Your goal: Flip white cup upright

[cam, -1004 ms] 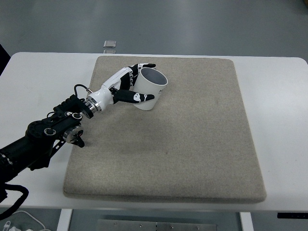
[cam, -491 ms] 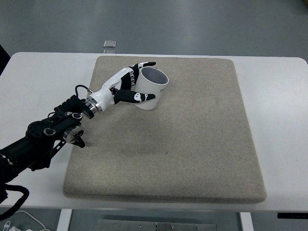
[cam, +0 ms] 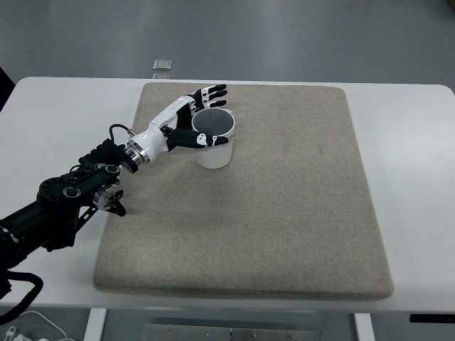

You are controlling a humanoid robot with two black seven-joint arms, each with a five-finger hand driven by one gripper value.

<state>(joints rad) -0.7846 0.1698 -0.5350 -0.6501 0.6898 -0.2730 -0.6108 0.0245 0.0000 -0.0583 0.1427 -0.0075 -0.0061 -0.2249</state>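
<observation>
The white cup point(cam: 215, 150) stands upright on the beige mat point(cam: 284, 206), its opening facing up, near the mat's far left part. My left hand point(cam: 210, 116) reaches in from the lower left and sits against the cup's left side. Its fingers point(cam: 212, 92) are stretched out and spread past the cup's far rim, not wrapped around it. The thumb point(cam: 193, 139) lies along the near-left wall just under the rim, touching it. The right arm does not show.
The mat lies on a white table point(cam: 412, 142). A small grey object point(cam: 163, 66) sits at the table's far edge, behind the mat. My left forearm point(cam: 78, 188) crosses the mat's left edge.
The cup went from tilted in my left hand to standing upright on the mat. The fingers, curled round its far side before, have straightened and spread.
</observation>
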